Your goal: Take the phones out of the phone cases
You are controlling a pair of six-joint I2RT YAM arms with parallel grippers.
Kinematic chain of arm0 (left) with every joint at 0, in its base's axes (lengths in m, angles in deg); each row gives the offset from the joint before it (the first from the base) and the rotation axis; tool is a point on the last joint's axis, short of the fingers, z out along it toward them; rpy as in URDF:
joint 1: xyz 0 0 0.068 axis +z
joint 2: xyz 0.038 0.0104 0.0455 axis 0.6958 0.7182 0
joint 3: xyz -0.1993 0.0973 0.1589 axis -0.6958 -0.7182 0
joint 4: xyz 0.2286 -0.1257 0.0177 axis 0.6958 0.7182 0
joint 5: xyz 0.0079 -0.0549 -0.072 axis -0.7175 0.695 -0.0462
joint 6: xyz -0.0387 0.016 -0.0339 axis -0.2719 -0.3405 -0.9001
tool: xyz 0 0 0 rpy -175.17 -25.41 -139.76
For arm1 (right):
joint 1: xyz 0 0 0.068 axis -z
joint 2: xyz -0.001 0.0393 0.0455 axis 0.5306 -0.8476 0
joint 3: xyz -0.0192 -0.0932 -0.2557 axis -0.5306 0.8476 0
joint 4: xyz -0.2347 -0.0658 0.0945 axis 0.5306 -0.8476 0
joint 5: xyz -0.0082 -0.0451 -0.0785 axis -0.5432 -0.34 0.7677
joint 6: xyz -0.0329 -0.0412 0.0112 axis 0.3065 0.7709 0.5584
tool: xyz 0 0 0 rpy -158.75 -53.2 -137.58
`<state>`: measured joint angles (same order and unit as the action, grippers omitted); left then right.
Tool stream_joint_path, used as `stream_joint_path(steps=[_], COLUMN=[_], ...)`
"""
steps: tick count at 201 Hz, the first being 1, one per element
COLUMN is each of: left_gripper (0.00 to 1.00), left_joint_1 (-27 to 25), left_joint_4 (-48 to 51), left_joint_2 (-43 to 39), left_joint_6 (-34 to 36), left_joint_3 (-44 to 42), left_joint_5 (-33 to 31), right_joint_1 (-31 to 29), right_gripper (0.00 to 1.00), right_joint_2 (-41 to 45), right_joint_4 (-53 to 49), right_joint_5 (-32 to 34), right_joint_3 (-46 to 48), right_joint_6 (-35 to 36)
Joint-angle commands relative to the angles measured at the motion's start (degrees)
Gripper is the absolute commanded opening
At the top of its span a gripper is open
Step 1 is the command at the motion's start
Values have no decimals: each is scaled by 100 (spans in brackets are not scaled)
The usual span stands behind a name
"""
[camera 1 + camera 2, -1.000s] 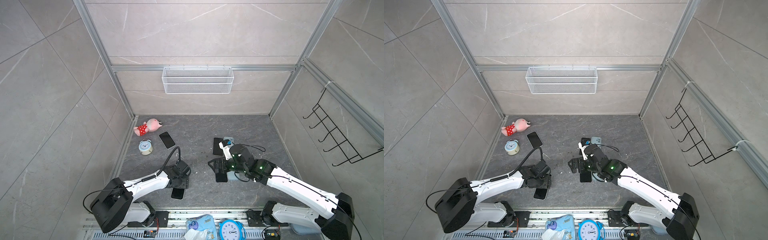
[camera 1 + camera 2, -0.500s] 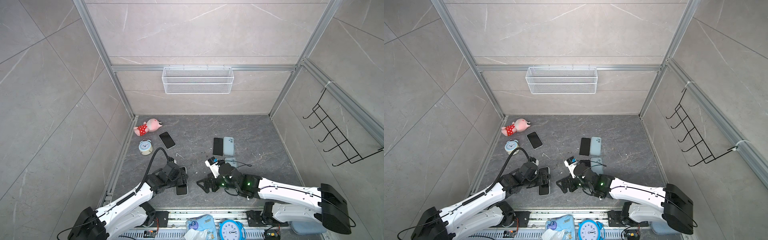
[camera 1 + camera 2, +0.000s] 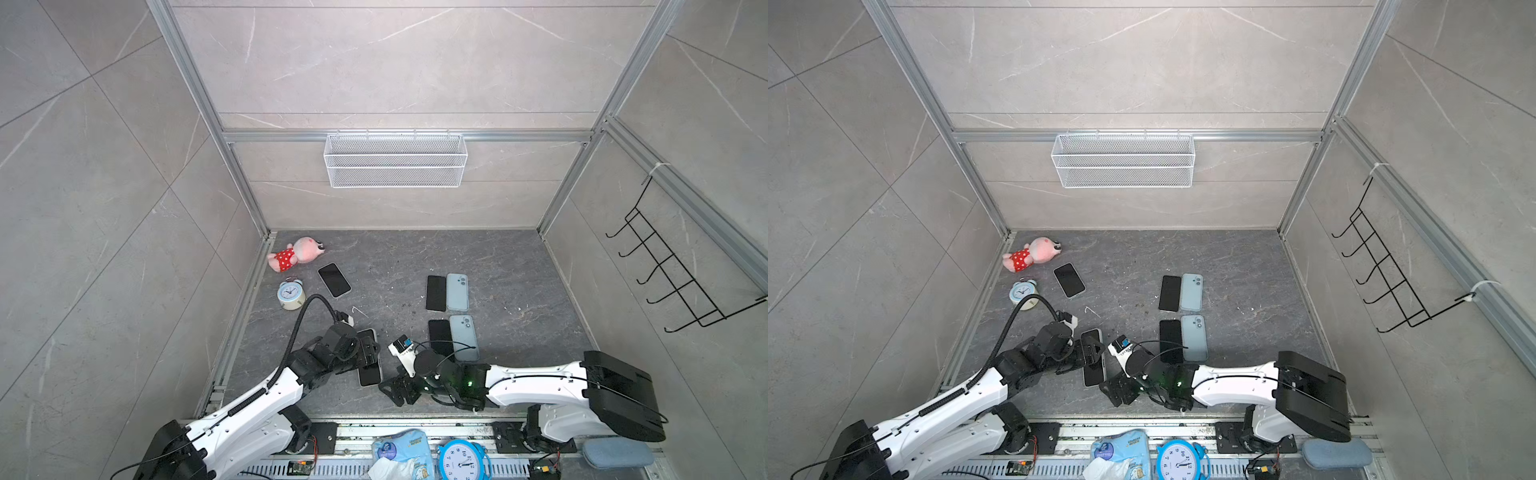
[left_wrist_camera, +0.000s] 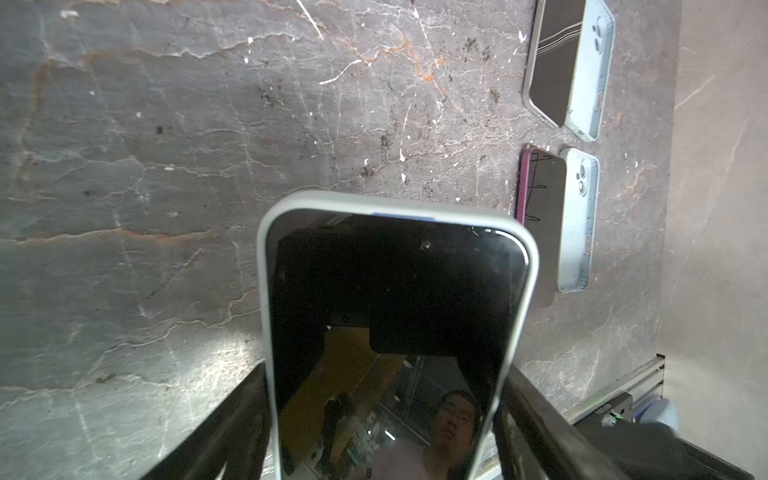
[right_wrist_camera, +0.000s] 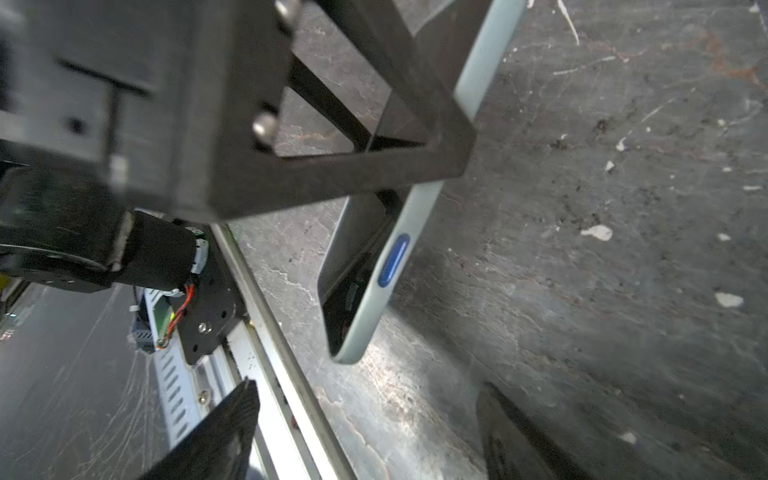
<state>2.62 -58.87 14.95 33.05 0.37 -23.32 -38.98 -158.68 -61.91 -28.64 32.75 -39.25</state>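
In both top views my left fingers (image 3: 367,353) sit at the lower middle of the frame, clamped across the phone case (image 3: 371,376). They cover its midsection, so only its two ends show. In the left wrist view the pale rim of the case wraps the dark phone (image 4: 395,291), which is still seated inside. The near end is cut off by the bottom edge, where a finger presses each long side. The case hangs clear of the surface (image 4: 124,166).

Just right of it, my right fingers (image 3: 395,392) stand apart with nothing between them. In the right wrist view only their dark tips show at the bottom edge. A blurred black frame fills the upper left there and hides much of the case.

Farther right lie a dark handset (image 3: 439,332) and a pale blue shell (image 3: 462,334), side by side. My right arm is close to their near ends, and I cannot tell whether the shell is empty.
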Motion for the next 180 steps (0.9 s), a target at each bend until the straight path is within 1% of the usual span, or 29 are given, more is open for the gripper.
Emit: stream_joint_path(steps=[1,35,54,83,111,119,151,171,180], left_gripper=[50,49,49,48,47,47,46,46,45], left_joint_1=[24,19,15,16,16,16,7,-1,-3], left_joint_4=[-417,-587,-782,-856,-927,-975,-1235,-1364,-1375], left_joint_2=[-208,-281,-299,-391,-542,-569,-685,-713,-712], left_joint_6=[-114,-203,-280,-345,-421,-454,-570,-628,-636], left_joint_3=[95,-9,-94,-119,-146,-160,-237,-286,-284], left_joint_5=[199,279,340,325,319,331,367,394,396], right_joint_1=[-34,-31,-27,0,27,44,70,122,149], right_gripper=[82,79,76,64,46,43,39,33,29], right_joint_2=[-162,-278,-433,-497,-428,-419,-410,-354,-311], right_joint_4=[351,710,753,848,843,858,900,980,1021], right_joint_5=[320,374,373,489,625,621,487,461,437], right_joint_3=[-89,-104,-213,-230,-232,-235,-304,-265,-222], right_joint_6=[-34,-132,-155,-281,-384,-402,-381,-416,-436])
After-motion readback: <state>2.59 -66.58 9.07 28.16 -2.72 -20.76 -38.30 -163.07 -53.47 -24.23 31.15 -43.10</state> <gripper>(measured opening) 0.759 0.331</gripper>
